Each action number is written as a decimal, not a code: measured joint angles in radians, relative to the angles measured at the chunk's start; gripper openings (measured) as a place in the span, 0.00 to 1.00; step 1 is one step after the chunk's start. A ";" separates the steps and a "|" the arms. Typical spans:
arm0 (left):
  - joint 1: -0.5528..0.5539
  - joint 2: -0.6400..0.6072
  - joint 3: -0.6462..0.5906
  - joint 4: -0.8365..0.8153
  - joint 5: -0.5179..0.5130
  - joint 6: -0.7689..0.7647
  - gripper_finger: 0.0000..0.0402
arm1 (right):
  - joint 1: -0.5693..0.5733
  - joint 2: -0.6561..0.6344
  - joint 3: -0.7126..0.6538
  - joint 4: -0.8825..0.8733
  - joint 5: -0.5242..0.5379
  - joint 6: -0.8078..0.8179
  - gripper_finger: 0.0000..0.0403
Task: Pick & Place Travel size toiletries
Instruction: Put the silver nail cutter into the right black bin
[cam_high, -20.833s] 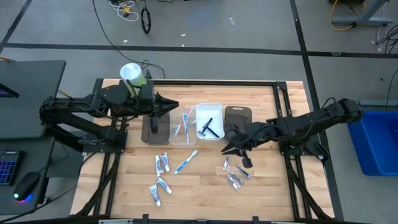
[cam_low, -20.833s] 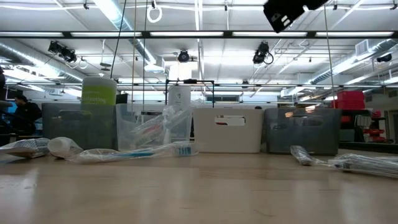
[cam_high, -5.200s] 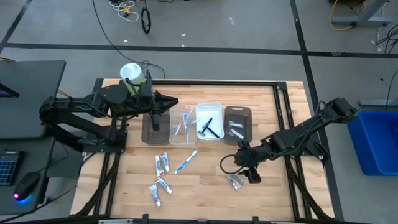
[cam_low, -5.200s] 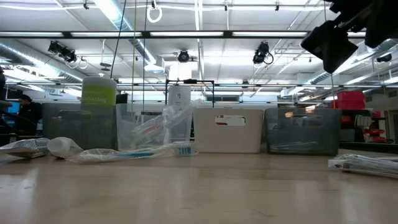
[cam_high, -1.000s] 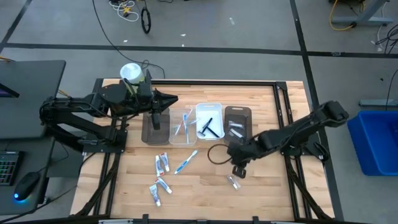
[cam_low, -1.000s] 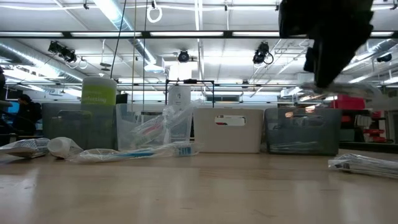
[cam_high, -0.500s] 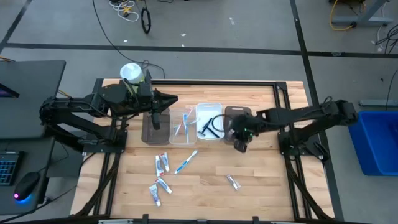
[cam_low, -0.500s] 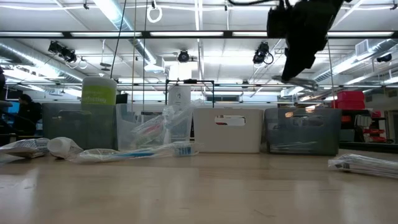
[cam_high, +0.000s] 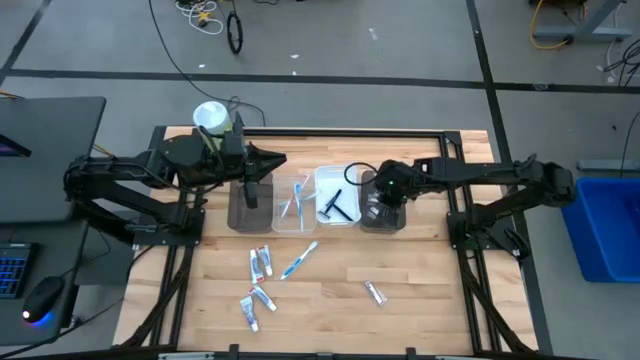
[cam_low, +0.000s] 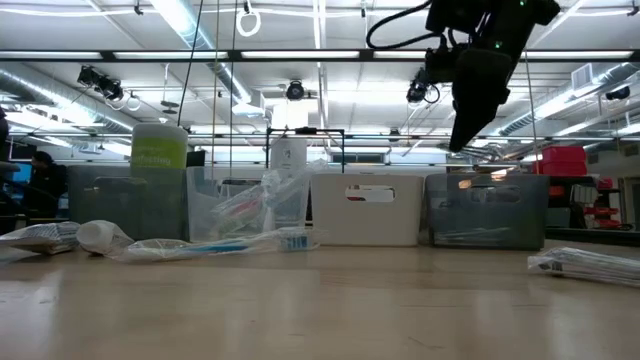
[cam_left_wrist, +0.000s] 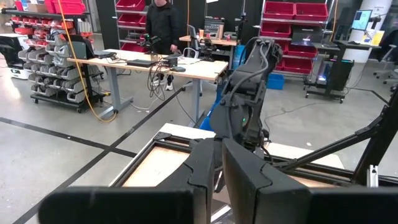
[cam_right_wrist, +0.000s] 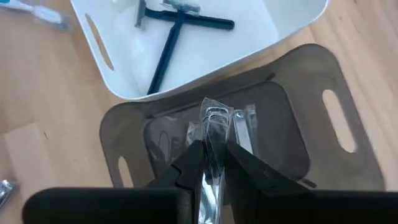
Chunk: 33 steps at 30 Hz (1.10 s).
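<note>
Right gripper (cam_right_wrist: 211, 163) hangs over the smoky dark tray (cam_right_wrist: 348, 165), which sits just beside the white tray (cam_right_wrist: 292, 28) at the far side of the wooden table (cam_high: 330, 300); I see its fingers (cam_right_wrist: 249, 165) clamped on a small flat metal tool in clear wrap (cam_right_wrist: 214, 127), with more silvery tools (cam_right_wrist: 244, 132) lying in the tray below it. From above I place this gripper (cam_high: 385, 195) over the same dark tray (cam_high: 385, 222). Two black razors (cam_right_wrist: 180, 22) lie crossed in the white tray. One silvery tool (cam_high: 374, 292) lies on the bare boards, well apart from the trays. Toothpaste tubes (cam_high: 260, 264) and a blue-white toothbrush (cam_high: 299, 260) lie on the table nearer the left side, two more toothpaste tubes (cam_high: 254, 303) towards the front edge. The clear tray (cam_high: 291, 205) holds toothbrushes. Left gripper (cam_high: 250, 190) waits over the grey tray (cam_high: 250, 215) beside the green-white canister (cam_high: 213, 122); in its wrist view its fingers (cam_left_wrist: 242, 171) stand pressed together, holding nothing I can see. A person stands by desks in the room beyond.
</note>
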 joint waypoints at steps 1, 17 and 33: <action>0.000 0.000 0.000 0.000 0.000 0.000 0.10 | -0.002 0.000 -0.016 0.012 -0.011 0.000 0.15; 0.000 0.000 0.000 0.000 0.000 0.000 0.10 | -0.006 0.001 -0.268 0.306 -0.185 0.081 0.15; 0.000 0.000 0.000 0.000 0.000 0.000 0.10 | -0.006 0.001 -0.273 0.312 -0.163 0.093 0.53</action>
